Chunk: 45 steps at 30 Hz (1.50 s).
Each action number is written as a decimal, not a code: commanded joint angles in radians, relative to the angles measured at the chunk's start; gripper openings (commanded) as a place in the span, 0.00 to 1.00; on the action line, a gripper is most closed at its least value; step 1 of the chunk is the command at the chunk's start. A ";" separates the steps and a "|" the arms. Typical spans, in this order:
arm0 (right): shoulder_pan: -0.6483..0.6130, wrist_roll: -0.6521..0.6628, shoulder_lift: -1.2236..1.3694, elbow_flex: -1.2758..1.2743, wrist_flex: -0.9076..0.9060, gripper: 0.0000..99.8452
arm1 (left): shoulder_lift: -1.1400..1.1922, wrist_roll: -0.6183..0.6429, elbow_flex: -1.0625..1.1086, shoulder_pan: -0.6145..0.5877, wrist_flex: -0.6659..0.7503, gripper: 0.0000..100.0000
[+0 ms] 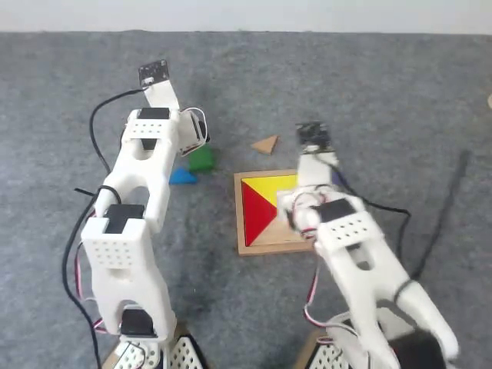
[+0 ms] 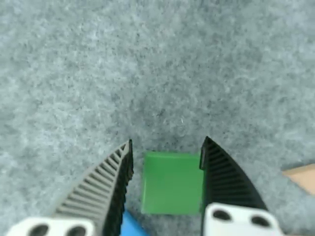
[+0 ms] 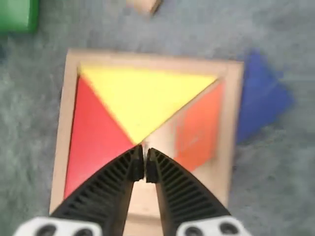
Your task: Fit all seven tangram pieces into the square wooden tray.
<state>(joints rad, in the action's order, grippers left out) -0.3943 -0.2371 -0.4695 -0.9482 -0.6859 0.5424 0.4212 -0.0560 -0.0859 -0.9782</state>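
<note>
Left gripper (image 2: 168, 146) released and spread, low over the grey carpet (image 2: 147, 59). We see its toothed fingers (image 2: 110, 182) straddling the green square (image 2: 172, 183): one finger touches the square's edge, the other stands just off it. The square lies flat on the carpet. A light blue piece (image 2: 132, 225) lies just beside it, and a tan triangle (image 2: 301, 176) farther off.

From the high view we place the green square at ten o'clock of the wooden tray (image 1: 241, 223), the light blue piece between nine and ten o'clock, and the tan triangle at twelve o'clock. All three are outside the tray.

Right gripper (image 3: 144, 151) clenched, jaws pressed together, tips over the tray's middle where the triangles' points meet. We cannot tell whether the tips touch the wood.

In the tray we count three pieces:
- yellow triangle (image 3: 147, 96), filling the twelve o'clock quarter
- red triangle (image 3: 93, 142), filling the nine o'clock quarter
- orange parallelogram (image 3: 199, 128), opposite the red

Bare wood at six o'clock. A dark blue piece (image 3: 261, 96) rests on the carpet against the tray's outer wall on the orange side.
</note>
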 commanded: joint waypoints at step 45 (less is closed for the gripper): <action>-0.042 -0.221 1.129 1.171 -0.033 0.20 | -0.029 0.002 -0.005 0.008 0.015 0.22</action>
<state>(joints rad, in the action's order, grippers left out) -0.4572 -0.4503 0.6506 0.1672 -0.7211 0.5424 0.4212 -0.0560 -0.0859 -0.9782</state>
